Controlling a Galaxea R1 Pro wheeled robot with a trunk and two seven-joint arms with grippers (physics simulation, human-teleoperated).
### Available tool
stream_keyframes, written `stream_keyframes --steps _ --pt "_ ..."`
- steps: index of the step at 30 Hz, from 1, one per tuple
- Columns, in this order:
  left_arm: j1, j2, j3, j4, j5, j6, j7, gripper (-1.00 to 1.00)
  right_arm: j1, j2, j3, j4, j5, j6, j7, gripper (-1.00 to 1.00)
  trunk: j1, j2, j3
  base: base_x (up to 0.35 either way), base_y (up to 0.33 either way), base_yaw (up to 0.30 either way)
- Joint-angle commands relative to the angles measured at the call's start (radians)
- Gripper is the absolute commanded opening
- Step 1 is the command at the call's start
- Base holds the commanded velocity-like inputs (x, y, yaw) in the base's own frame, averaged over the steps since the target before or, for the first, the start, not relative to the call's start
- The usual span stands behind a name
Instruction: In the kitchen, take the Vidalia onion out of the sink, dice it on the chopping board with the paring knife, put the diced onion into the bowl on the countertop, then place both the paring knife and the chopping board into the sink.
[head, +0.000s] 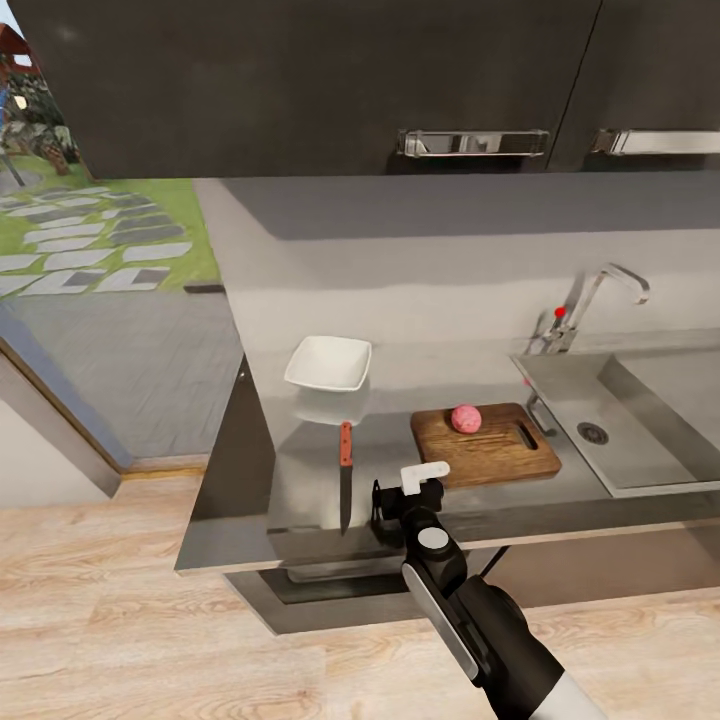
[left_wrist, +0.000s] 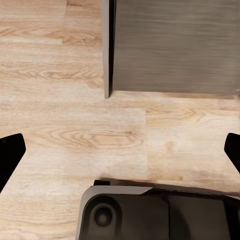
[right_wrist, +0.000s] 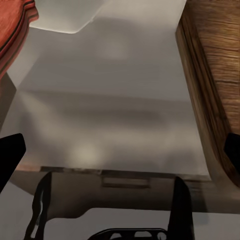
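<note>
The pinkish-red Vidalia onion (head: 465, 418) sits on the dark brown chopping board (head: 485, 443), which lies on the grey countertop (head: 300, 480) just left of the sink (head: 620, 420). The paring knife (head: 345, 470) lies left of the board, red-orange handle away from me and blade toward the front edge. Behind it stands the white bowl (head: 328, 362). My right gripper (head: 400, 497) hovers open over the counter's front edge, between knife and board. In the right wrist view the right gripper (right_wrist: 120, 160) has the knife handle (right_wrist: 12, 25) on one side and the board (right_wrist: 215, 75) on the other. My left gripper (left_wrist: 120, 155) is open above the floor.
The chrome tap (head: 590, 300) with a red dot rises behind the sink. Dark wall cabinets (head: 300, 80) hang overhead. Left of the counter end is wooden floor (head: 90, 600) and a glass door to a garden. A dark grey cabinet panel (left_wrist: 170, 45) stands near the left gripper.
</note>
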Motion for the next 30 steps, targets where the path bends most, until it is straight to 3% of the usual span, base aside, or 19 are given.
stream_keyframes --steps 1,30 --pt "0.0 -0.001 0.001 -0.001 0.008 -0.001 -0.004 1.0 -0.001 0.0 0.003 -0.001 -0.009 0.003 -0.009 1.0 0.001 -0.002 -0.002 0.001 0.0 0.0" --pt "0.0 -0.001 0.001 0.005 0.008 -0.001 -0.004 1.0 -0.001 0.001 0.001 -0.001 -0.008 0.006 -0.009 1.0 0.001 -0.002 -0.022 0.0 0.0 0.0"
